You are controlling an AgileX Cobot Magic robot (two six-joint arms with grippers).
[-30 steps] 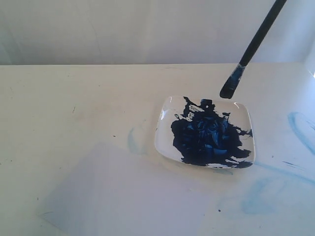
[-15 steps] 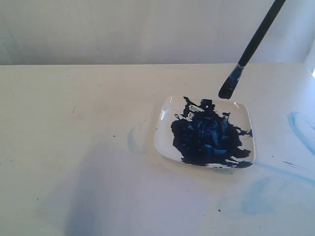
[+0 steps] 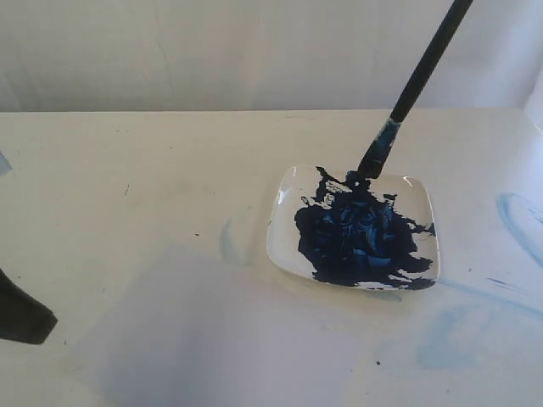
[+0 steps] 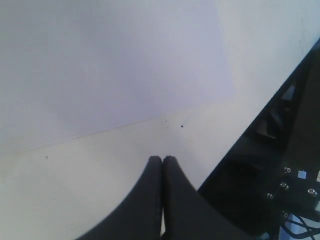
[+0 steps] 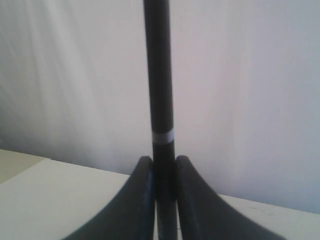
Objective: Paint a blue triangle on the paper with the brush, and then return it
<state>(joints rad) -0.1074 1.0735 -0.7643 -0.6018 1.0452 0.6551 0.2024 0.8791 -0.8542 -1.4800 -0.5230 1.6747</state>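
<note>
The brush [image 3: 417, 76] slants down from the upper right, and its bristle tip [image 3: 368, 167] touches the far edge of the dark blue paint blob [image 3: 356, 237]. My right gripper [image 5: 163, 162] is shut on the black handle [image 5: 158, 75]; it is out of the exterior view. The paper [image 3: 221, 339] lies at the near middle of the table, bare, with no blue triangle in view. My left gripper [image 4: 162, 159] is shut and empty, just off the paper's edge [image 4: 115, 65]. It shows as a dark shape [image 3: 21, 318] at the lower left.
A white square plate [image 3: 427, 197] holds the paint, right of centre. Faint light-blue smears [image 3: 227, 242] mark the table beside the plate and at the right [image 3: 517, 220]. A dark machine frame [image 4: 285, 165] stands close to my left gripper.
The brush has dropped down and to the left, so its tip now meets the paint on the plate. My left gripper has come into the exterior view at the lower left.
</note>
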